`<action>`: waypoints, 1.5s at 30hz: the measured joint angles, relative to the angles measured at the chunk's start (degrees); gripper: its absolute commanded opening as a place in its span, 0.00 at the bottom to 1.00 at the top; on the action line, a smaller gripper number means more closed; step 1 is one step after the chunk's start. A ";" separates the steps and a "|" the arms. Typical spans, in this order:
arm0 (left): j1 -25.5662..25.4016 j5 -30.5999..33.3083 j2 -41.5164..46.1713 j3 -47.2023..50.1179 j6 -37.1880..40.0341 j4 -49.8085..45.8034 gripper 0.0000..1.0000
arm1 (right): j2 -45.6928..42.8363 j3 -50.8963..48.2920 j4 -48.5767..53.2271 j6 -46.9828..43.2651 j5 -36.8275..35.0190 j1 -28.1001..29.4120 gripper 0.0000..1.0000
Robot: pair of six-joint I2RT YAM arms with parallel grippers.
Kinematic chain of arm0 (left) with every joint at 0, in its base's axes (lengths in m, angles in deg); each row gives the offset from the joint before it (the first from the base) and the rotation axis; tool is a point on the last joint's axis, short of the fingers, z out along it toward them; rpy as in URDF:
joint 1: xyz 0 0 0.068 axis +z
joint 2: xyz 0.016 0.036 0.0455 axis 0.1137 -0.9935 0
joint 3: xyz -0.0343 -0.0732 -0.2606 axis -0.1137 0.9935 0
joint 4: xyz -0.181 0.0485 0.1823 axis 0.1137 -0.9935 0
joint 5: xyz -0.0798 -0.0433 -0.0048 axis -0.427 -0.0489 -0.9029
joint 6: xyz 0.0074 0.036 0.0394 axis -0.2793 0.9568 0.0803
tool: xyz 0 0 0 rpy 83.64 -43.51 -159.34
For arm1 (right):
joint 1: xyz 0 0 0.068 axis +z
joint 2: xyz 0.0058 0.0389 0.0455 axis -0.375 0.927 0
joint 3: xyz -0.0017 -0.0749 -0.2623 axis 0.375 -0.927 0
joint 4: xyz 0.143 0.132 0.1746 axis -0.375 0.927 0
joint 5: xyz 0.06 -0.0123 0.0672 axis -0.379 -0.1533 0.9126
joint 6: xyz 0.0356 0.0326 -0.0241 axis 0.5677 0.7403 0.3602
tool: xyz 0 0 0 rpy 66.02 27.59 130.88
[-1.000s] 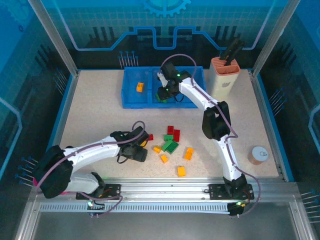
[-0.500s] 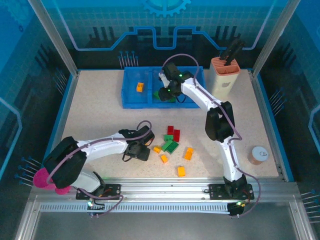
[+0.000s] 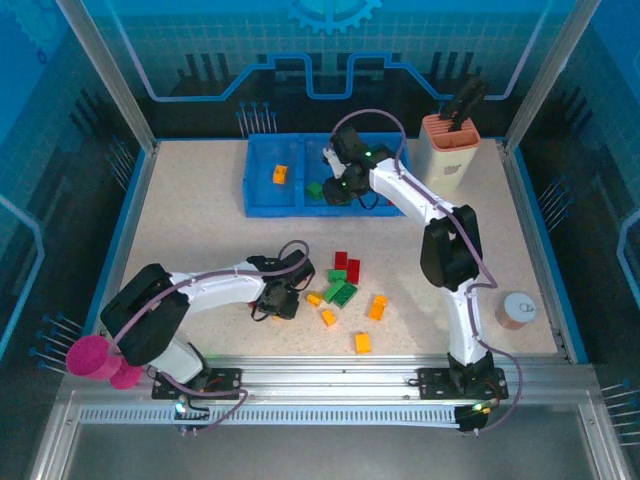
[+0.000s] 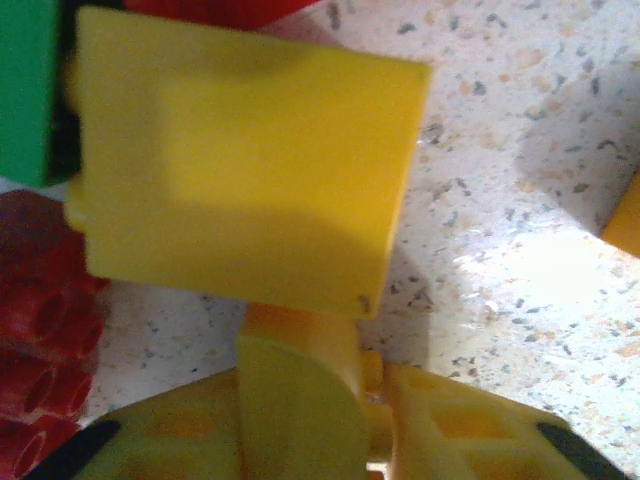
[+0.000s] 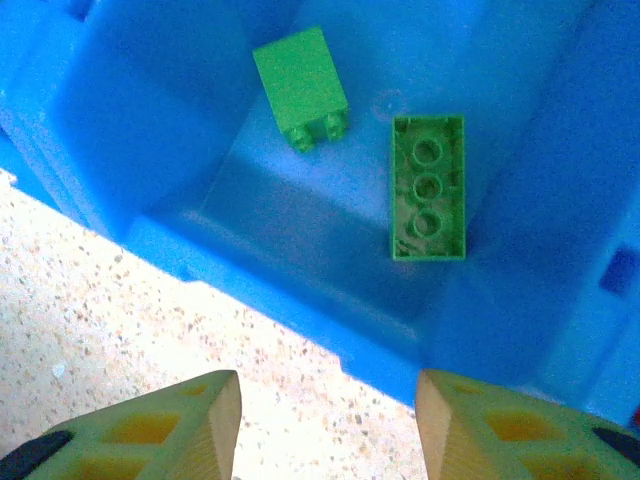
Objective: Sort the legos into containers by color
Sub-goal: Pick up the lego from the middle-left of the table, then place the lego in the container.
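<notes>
Top view, left gripper [image 3: 284,299]: low over the near-left table, at the left edge of the loose bricks; jaw opening cannot be read here.
Top view, right gripper [image 3: 338,190]: over the near edge of the blue tray [image 3: 262,208], at its middle compartment.
Top view, legos: one orange brick [image 3: 280,174] in the left compartment, two green bricks [image 3: 315,188] in the middle one. The loose bricks [image 3: 345,290], red, green and orange, lie clustered on the table nearer the arms.
Top view, surface: speckled beige table [image 3: 200,230], blue-edged.
Top view, surroundings: peach-and-white holder [image 3: 450,152] with black tools at far right; tan cylinder [image 3: 515,310] at near right, well apart from the bricks; blue translucent walls on a metal frame.
Left wrist view, jaws: fingers [image 4: 300,400] drawn together, closing on a small curved yellow brick.
Left wrist view, neighbours: a green piece [image 4: 25,90] touches the larger yellow brick beyond at far left; a red brick [image 4: 40,330] lies just beside it on the left.
Right wrist view, jaws: moderately apart, nothing between them, hanging above the tray's near wall [image 5: 300,330].
Right wrist view, contents: two green bricks [image 5: 428,188] in the compartment, near each other but apart; one lies underside up.
</notes>
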 measured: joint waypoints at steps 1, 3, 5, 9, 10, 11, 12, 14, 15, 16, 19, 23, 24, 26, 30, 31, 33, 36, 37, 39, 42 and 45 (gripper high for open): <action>0.00 -0.02 0.00 -0.09 -0.39 -0.17 0.23 | -1.09 -1.40 -0.04 0.00 -0.09 0.00 0.52; 0.02 -0.07 0.00 -0.20 -0.76 -0.28 0.21 | -4.20 -5.01 -0.04 0.02 -0.42 -0.02 0.52; 0.26 -0.17 0.00 -0.42 -0.94 -0.61 0.19 | -8.13 -9.07 0.04 0.02 -0.68 -0.11 0.53; 2.38 -0.17 1.29 -1.95 -1.18 -2.54 0.17 | -17.22 -17.42 0.15 0.52 -1.81 -0.46 0.54; 3.50 -0.13 2.34 -3.17 -1.09 -3.52 0.16 | -19.41 -19.58 -0.09 0.96 -1.97 -0.55 0.54; 4.44 -0.11 3.28 -4.42 -0.92 -4.28 0.15 | -21.33 -21.64 -0.20 1.40 -2.14 -0.63 0.54; 5.81 -0.09 4.57 -6.36 -0.63 -5.01 0.14 | -23.45 -24.02 -0.17 2.03 -2.36 -0.66 0.54; 8.98 0.15 6.80 -10.95 -0.11 -5.81 0.11 | -27.36 -29.09 -0.33 3.65 -2.58 -0.76 0.54; 10.93 0.35 7.69 -13.57 0.42 -5.77 0.11 | -29.16 -31.71 -0.44 4.59 -2.56 -0.76 0.54; 12.94 0.50 8.28 -16.04 1.05 -5.66 0.11 | -30.80 -34.32 -0.46 5.62 -2.54 -0.76 0.54; 18.62 1.33 8.68 -22.25 3.02 -4.15 0.11 | -34.49 -40.92 -0.92 8.92 -2.21 -0.76 0.55; 23.76 2.27 5.18 -28.65 6.08 -1.75 0.12 | -38.53 -47.52 -1.70 13.33 -1.36 -0.70 0.55; 24.65 2.45 3.30 -30.38 6.91 -1.18 0.12 | -39.87 -49.13 -1.95 14.60 -1.22 -0.66 0.55; 25.90 2.67 -0.92 -33.59 8.26 0.24 0.12 | -42.29 -51.74 -2.19 16.63 -1.16 -0.46 0.56; 27.69 2.86 -10.16 -40.46 9.97 2.16 0.12 | -47.30 -56.46 -2.51 20.68 -0.94 -0.15 0.57; 28.06 2.84 -12.28 -42.18 10.23 2.47 0.12 | -48.30 -57.42 -2.67 21.59 -0.90 -0.11 0.57; 28.76 2.84 -17.11 -46.47 10.67 2.91 0.12 | -49.99 -59.17 -2.71 23.43 -0.72 0.11 0.58; 29.53 2.84 -23.02 -52.19 11.72 2.84 0.12 | -50.99 -60.46 -3.17 25.75 -0.31 0.57 0.58; 29.64 2.84 -24.57 -53.83 11.93 2.80 0.12 | -51.08 -60.67 -3.45 26.32 -0.28 0.81 0.59; 29.97 2.84 -28.33 -57.68 12.44 2.62 0.12 | -51.12 -61.16 -4.44 27.50 0.11 1.18 0.59; 30.47 2.82 -32.52 -61.51 12.94 2.45 0.12 | -50.97 -61.61 -6.40 29.09 0.72 1.57 0.60; 31.01 2.60 -35.76 -63.52 13.03 2.16 0.12 | -49.57 -61.61 -9.18 30.42 1.81 1.70 0.60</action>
